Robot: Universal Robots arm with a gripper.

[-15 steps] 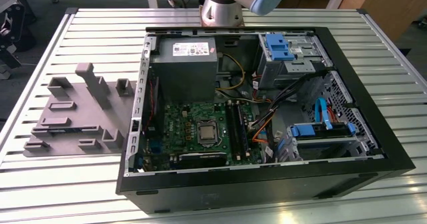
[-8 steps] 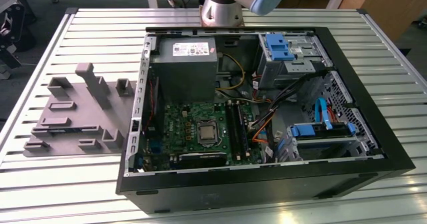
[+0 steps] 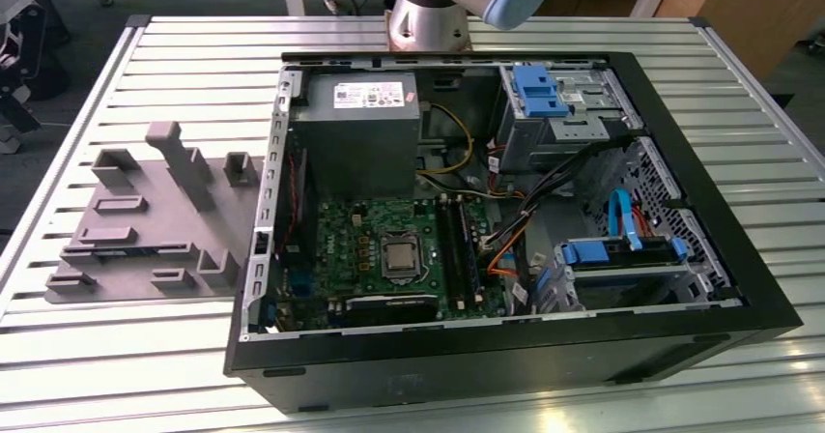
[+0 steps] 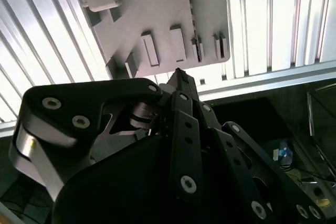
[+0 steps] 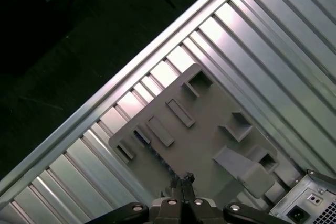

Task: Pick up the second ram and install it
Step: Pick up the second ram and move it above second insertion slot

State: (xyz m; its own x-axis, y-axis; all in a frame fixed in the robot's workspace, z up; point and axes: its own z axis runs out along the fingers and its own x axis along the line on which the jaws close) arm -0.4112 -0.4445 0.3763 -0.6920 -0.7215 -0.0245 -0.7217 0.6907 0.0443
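Note:
The second ram [image 3: 134, 250] is a thin dark blue strip lying in a slot of the grey moulded holder [image 3: 155, 211], on the table at the exterior view's left. In the first wrist view the ram [image 5: 140, 137] sits near the holder's [image 5: 205, 124] corner. My gripper [image 5: 182, 180] hangs well above the holder, apart from it, fingers pressed together and holding nothing. In the second wrist view its black linkage narrows to joined tips [image 4: 180, 75] over the holder's edge [image 4: 157, 19].
An open black computer case [image 3: 516, 356] lies on the ribbed metal table [image 3: 155, 356], right of the holder. Inside are the green motherboard [image 3: 355, 249] with long black slots [image 3: 458, 245], a grey power supply [image 3: 361, 133], blue drive brackets and loose cables. The arm's base [image 3: 426, 17] stands behind the case.

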